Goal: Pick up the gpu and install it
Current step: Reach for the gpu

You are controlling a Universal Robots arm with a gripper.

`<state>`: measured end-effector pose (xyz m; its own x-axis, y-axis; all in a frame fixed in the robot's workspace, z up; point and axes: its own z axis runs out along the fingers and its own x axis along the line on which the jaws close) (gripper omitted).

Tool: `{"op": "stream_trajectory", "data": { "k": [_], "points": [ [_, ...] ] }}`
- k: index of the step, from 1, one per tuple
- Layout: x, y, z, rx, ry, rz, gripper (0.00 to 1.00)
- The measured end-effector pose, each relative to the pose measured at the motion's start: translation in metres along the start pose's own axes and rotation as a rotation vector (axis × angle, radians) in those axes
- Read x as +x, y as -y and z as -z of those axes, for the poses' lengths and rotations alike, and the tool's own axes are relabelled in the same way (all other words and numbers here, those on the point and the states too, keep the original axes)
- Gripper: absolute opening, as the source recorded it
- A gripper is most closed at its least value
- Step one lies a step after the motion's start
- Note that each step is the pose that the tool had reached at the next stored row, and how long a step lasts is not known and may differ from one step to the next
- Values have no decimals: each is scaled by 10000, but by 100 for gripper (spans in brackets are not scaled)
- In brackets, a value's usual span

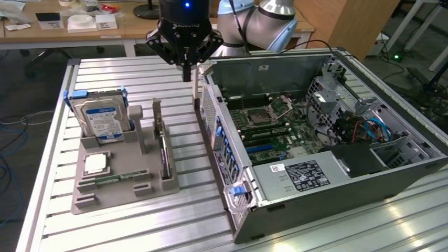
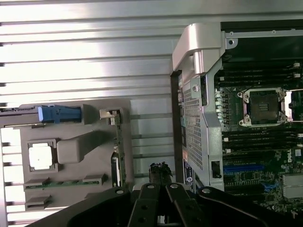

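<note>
The black, claw-shaped end effector [image 1: 187, 76] is being held above the slatted aluminium desk [image 1: 140, 226]. Its fingers are pressed together and nothing is being pinched between them. It is being positioned over the strip of bare desk between the grey plastic parts holder [image 1: 115, 198] and the open grey computer case [image 1: 336, 194], close to the case's rear corner.

The gpu [image 1: 162, 147], a thin flat circuit card with a silver metal bracket at one end, is being carried upright on its long edge in the holder. It is lower than the end effector and toward the exterior view's left of it, untouched by the fingers.

In the wrist view, the end effector [image 2: 160, 169] is being shown near the gpu [image 2: 116, 156], with bare desk [image 2: 94, 56] slats between them. The case [image 2: 196, 109] lies on its other side. A silver hard drive with a blue label [image 1: 102, 119] is being supported in the holder [image 2: 71, 146], beyond the gpu from the end effector.
</note>
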<state>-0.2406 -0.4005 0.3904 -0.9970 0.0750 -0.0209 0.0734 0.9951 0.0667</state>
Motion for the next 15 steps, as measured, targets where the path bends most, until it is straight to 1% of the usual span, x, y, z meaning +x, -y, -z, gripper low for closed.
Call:
{"op": "stream_trajectory", "data": {
  "k": [15],
  "points": [
    [125, 10, -2, 0, 0, 1, 11]
  ]
}}
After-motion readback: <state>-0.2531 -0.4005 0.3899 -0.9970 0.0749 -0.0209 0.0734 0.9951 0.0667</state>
